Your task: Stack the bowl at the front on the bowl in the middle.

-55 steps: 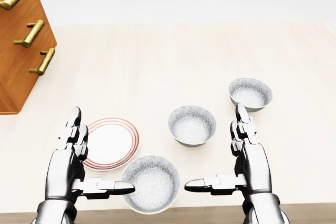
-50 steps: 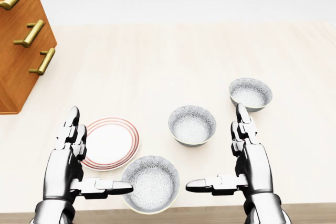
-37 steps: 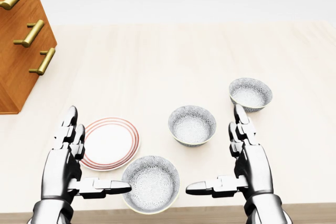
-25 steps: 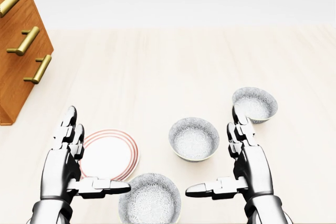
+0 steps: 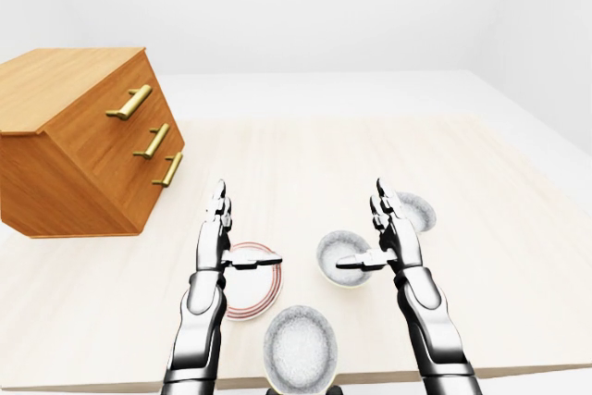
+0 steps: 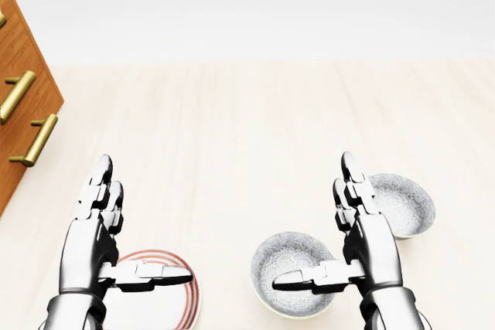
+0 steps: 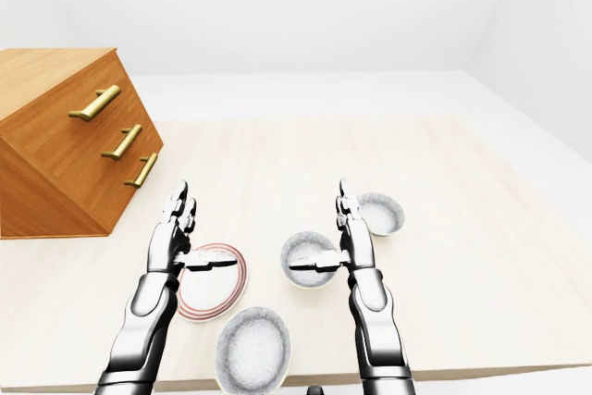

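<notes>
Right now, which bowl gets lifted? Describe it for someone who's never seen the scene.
In the left-eye view, find the pale wooden table and follow its bottom edge. The front bowl sits there, lowest of three bowls, below the red-ringed plate, with neither hand over it.

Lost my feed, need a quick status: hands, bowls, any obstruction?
Left hand and right hand open, empty. Front bowl untouched at table edge; middle bowl under right thumb. Plate beside them, not blocking.
</notes>
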### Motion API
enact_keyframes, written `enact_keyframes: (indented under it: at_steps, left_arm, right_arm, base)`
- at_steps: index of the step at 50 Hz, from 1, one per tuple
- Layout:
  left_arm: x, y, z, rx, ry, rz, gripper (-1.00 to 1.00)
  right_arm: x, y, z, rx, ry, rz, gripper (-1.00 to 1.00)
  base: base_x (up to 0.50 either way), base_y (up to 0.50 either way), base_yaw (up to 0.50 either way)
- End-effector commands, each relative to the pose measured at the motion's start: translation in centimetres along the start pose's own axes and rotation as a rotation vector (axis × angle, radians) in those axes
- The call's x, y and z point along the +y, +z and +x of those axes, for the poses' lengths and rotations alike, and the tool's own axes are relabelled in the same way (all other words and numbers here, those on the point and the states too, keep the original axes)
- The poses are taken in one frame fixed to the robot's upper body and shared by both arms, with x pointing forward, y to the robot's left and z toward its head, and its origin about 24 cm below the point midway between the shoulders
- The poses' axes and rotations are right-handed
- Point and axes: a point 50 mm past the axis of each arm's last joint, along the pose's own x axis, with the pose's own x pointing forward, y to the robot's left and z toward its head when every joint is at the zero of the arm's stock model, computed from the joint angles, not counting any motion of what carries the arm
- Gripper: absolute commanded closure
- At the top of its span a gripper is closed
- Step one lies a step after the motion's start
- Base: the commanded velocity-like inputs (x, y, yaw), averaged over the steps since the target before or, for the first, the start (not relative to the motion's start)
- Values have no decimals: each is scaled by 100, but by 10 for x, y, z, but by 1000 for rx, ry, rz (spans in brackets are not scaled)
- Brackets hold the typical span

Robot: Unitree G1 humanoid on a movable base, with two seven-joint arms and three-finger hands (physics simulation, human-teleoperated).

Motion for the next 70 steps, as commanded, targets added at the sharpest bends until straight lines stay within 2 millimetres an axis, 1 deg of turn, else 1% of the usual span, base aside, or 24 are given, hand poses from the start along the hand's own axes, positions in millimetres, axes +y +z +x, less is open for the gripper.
enact_keyframes:
  at_steps: [1, 18, 26, 30, 31, 32, 33, 37, 42, 45, 48, 53, 60, 65, 70]
  left_arm:
    - [0, 0, 0, -2, 1, 3, -100]
    - [1, 1, 0, -2, 4, 2, -100]
    - [2, 0, 1, -1, 9, 0, -100]
    - [3, 0, 1, 0, 10, -3, -100]
    - [3, 0, 1, 0, 10, -3, -100]
    - [2, 0, 1, 0, 10, -3, -100]
    - [2, 1, 1, 1, 10, -2, -100]
    - [3, 1, 0, 0, 14, -4, -100]
    - [3, 2, 0, 0, 17, -8, -100]
    - [4, 2, 0, 0, 19, -9, -100]
    - [4, 3, 0, 0, 21, -9, -100]
    - [4, 4, -1, -1, 22, -10, -100]
    - [4, 4, -1, -1, 23, -10, -100]
    - [5, 2, 0, 0, 23, -10, -100]
    - [5, 2, 1, 2, 26, -15, -100]
  right_arm:
    - [0, 0, 0, -4, -3, -1, -100]
    - [0, 0, 1, -10, -12, -18, -100]
    - [-3, 2, 1, -25, -29, -38, -100]
    - [-3, 15, -3, -100, -45, -194, -100]
    - [-3, 18, -4, -114, -44, -205, -100]
    - [-4, 24, -6, -125, -38, -220, -100]
    - [-7, 33, -7, -155, -58, -278, -100]
    - [-16, 56, -12, -194, -86, -334, -100]
    - [-21, 66, -17, -218, -87, -423, -100]
    - [-30, 74, -19, -230, -123, -465, -100]
    - [-40, 78, -22, -238, -155, -527, -100]
    - [-49, 83, -25, -256, -195, -612, -100]
    - [-62, 88, -29, -260, -239, -681, -100]
    - [-71, 83, -29, -237, -267, -803, -100]
    - [-86, 71, -24, -151, -340, -966, -100]
  base:
    - [36, 0, 0]
    - [36, 0, 0]
    - [0, 0, 0]
    - [0, 0, 0]
    - [0, 0, 0]
    - [0, 0, 0]
    - [0, 0, 0]
    - [0, 0, 0]
    - [0, 0, 0]
    - [0, 0, 0]
    - [0, 0, 0]
    - [0, 0, 0]
    - [0, 0, 0]
    - [0, 0, 0]
    - [0, 0, 0]
